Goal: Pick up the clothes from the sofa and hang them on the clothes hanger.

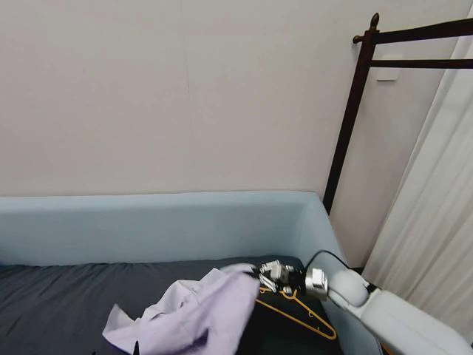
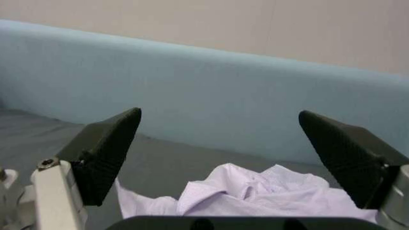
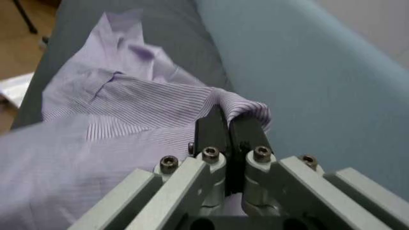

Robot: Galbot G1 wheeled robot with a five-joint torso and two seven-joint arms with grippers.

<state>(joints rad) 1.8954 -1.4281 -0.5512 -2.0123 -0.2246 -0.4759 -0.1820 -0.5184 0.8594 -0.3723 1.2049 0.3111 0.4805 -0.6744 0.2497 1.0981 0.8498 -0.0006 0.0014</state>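
r. claw [image 3: 228, 125] is pinched tight on a fold of the shirt [image 3: 128, 110], lilac w/ fine stripes. the cloth bunches up over the black fingertips. in the head view that claw sits at the sofa's [image 1: 148, 229] right end, low over the dark grey seat, near the corner where the pale blue backrest meets the side panel. the shirt lies crumpled on the seat and spreads from the claw toward the robot's left and the seat's front edge.

an orange hanger [image 1: 307, 314] lies on the seat just below the r. wrist. its upper end looks tucked against the shirt's edge, but can't tell if it goes under the cloth.

l. claw [image 2: 219, 115] is spread wide w/ nothing between the fingers, hovering above the shirt and facing the backrest.

clothes rack [image 1: 355, 111], dark wood, stands upright past the sofa's right end, against the wall [image 1: 185, 96]. a white curtain [image 1: 436, 207] hangs to its right.
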